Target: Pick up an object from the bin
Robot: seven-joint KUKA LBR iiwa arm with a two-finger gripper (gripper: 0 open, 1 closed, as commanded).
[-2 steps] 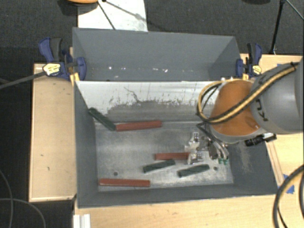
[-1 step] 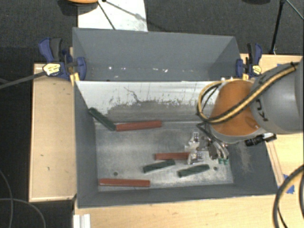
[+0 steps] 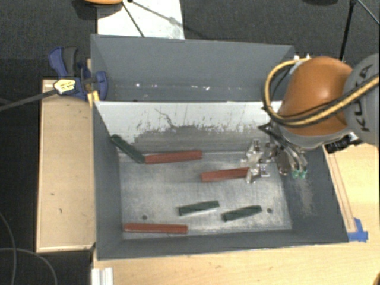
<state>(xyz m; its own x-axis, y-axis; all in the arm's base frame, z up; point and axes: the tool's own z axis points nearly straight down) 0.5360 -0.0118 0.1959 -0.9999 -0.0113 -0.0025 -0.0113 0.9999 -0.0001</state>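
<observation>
The biggest thing here is the grey bin (image 3: 178, 64). Think of its floor as a clock face. The sticks lie flat and spread out on it, so most have room around them. That makes them easy to get at one by one.

Next biggest is my arm, with its round orange cover (image 3: 314, 91). It reaches in from the 3 o'clock side and hangs over that end of the bin.

Below the cover is my end effector (image 3: 259, 166), low over the floor toward 2 o'clock. It sits right at the end of the middle red-brown stick (image 3: 224, 174), which lies just off the middle of the floor and points at 3 o'clock. I think I am placed there because the end of a thin stick is easy to close on. I cannot tell if my end effector is open or closed, or if it is touching the stick. The stick looks flat on the floor, so I judge it is not picked up yet.

Two more long red-brown sticks lie well apart from me. The far red-brown stick (image 3: 173, 157) is at 11 o'clock and the near red-brown stick (image 3: 155, 228) is at 7 o'clock.

The smallest are three dark green sticks. The corner green stick (image 3: 129, 149) is at 10 o'clock by the wall. The middle green stick (image 3: 199, 208) is at 6 o'clock and the right green stick (image 3: 241, 213) is at 4 o'clock.
</observation>
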